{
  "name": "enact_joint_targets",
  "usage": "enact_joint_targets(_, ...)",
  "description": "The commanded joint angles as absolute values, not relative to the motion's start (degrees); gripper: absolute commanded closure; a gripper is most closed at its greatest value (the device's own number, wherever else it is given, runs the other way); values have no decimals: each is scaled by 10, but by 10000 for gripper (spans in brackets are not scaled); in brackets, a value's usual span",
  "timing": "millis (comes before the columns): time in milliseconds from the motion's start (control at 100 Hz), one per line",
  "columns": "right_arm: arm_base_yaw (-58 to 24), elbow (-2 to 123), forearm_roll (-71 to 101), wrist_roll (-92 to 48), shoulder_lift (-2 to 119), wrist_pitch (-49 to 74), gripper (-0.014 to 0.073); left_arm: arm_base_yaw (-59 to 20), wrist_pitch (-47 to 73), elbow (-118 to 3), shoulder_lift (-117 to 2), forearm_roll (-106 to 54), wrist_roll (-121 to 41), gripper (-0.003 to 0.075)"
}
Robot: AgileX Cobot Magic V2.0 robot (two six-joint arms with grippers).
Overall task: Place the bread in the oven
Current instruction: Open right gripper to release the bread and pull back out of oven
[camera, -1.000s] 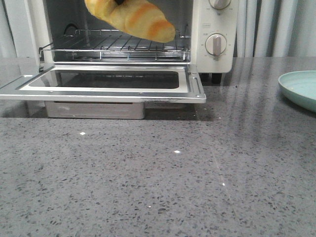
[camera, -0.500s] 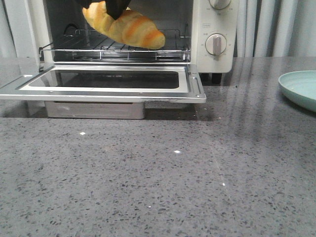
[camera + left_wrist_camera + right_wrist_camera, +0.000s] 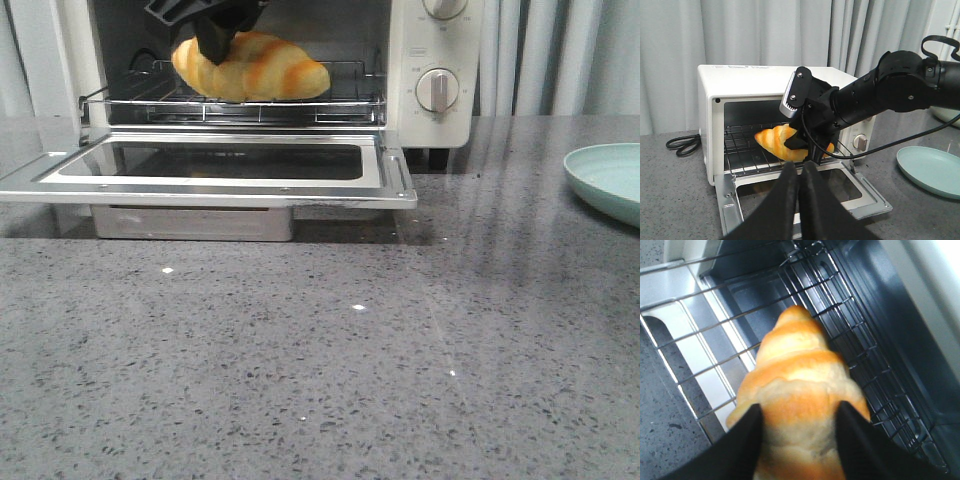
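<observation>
Front cam: my right gripper (image 3: 213,42) is pinching the bread (image 3: 252,67) right at the oven (image 3: 437,60) rack, so I'd ease down before letting go. Left wrist cam: left gripper (image 3: 795,172) pressed together, hanging back over the grey speckled table (image 3: 680,200), curtains behind. Right wrist cam: plenty of bare wire rack (image 3: 850,315) ahead.

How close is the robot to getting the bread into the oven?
Nearly there. Done: the oven door is down, and the bread is already inside, just above or on the wire rack. In hand: the right tool is clamped on the bread. Left: let go, pull the arm out, perhaps shut the door. The left tool waits outside, closed on nothing.
</observation>
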State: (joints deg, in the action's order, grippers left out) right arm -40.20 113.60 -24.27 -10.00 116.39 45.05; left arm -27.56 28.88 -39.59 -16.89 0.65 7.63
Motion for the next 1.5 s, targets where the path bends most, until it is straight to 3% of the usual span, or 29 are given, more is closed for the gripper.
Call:
enact_joint_targets(0,-399,1153,-261,-103,1135,419,211,-274,248,-414,-173,6,79,742)
enact_joint_targets(570,-400,1153,-275,-103,1131,407,204,-274,255,-414,-173,20,79,742)
enact_joint_targets(840,-402,1153,-290,-103,1129,412,34,-274,256,-414,-173,20,79,742)
enact_joint_targets(1230,-438,1153,-286,-91,1098,436,34,-269,274,-414,-134,26,94,742)
enact_joint_targets(1490,-493,1153,-279,-90,1086,522,34,-189,333,-414,-62,53,116,742)
